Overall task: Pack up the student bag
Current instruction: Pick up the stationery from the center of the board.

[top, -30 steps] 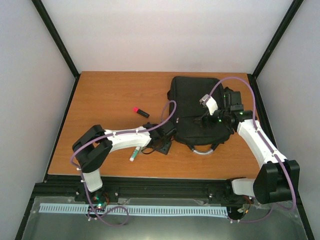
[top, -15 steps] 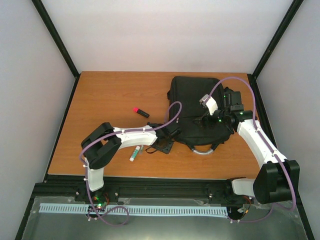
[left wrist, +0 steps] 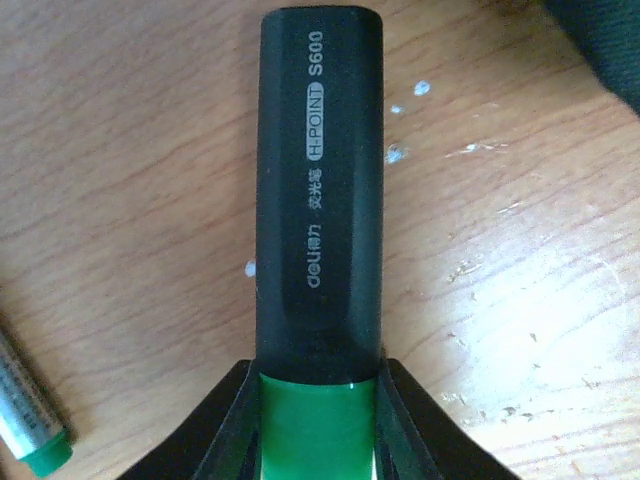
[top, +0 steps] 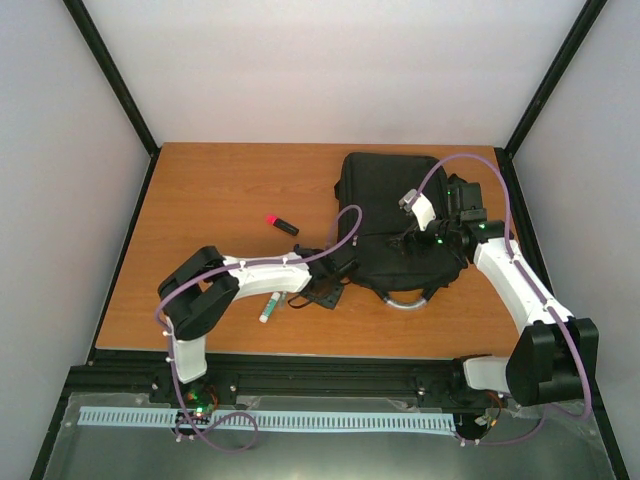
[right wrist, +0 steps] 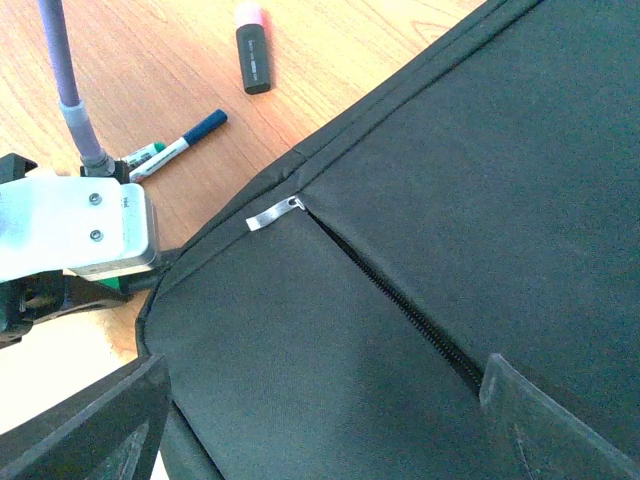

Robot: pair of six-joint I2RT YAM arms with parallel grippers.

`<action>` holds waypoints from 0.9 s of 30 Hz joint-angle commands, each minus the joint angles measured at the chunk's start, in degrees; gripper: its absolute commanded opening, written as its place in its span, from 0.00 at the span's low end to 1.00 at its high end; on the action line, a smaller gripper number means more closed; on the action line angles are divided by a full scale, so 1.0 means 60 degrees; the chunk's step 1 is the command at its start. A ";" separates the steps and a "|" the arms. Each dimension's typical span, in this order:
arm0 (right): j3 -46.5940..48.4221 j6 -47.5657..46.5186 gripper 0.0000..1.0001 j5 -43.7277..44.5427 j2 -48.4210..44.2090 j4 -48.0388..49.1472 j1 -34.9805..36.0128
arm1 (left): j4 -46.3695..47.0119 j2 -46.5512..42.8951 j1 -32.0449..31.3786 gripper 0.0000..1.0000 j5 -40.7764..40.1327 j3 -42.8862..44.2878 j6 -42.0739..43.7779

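Observation:
The student bag (top: pixel 395 210) lies flat at the back right of the table, black, with its grey handle (top: pixel 408 300) toward me. My right gripper (right wrist: pixel 320 420) hovers open over its front pocket (right wrist: pixel 300 350), fingers wide apart, with nothing between them. The pocket zip runs diagonally and its silver pull (right wrist: pixel 273 214) sits at the upper end. My left gripper (left wrist: pixel 318 420) is down at the table just left of the bag (left wrist: pixel 610 40), shut on a black highlighter (left wrist: pixel 320 190) at its green end. In the top view the left gripper (top: pixel 325 287) hides that highlighter.
A pink-capped black highlighter (top: pixel 282 224) lies mid-table. A white marker with a green cap (top: pixel 270 307) lies near the left arm, and the left wrist view shows its cap (left wrist: pixel 30 440) too. A blue-capped marker (right wrist: pixel 190 133) lies beside it. A black loop hangs from the left gripper by the bag's front left corner.
The left jaws have closed in on the highlighter's green end, and the left arm's elbow has shifted right. The right arm has not moved.

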 commanded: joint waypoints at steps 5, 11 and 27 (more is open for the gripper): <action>0.0580 -0.0448 0.87 -0.0304 -0.0133 -0.0929 -0.0064 | -0.0254 -0.1237 -0.0050 0.24 0.0016 -0.0614 0.0628; 0.0864 -0.2684 0.86 -0.1426 -0.0746 -0.3005 -0.0050 | 0.0168 -0.3211 -0.0049 0.23 0.1744 -0.1345 0.1858; 0.1425 -0.4788 0.81 -0.0722 -0.1496 -0.5171 0.2518 | 0.0190 -0.4242 0.0118 0.24 0.7292 -0.0894 0.3322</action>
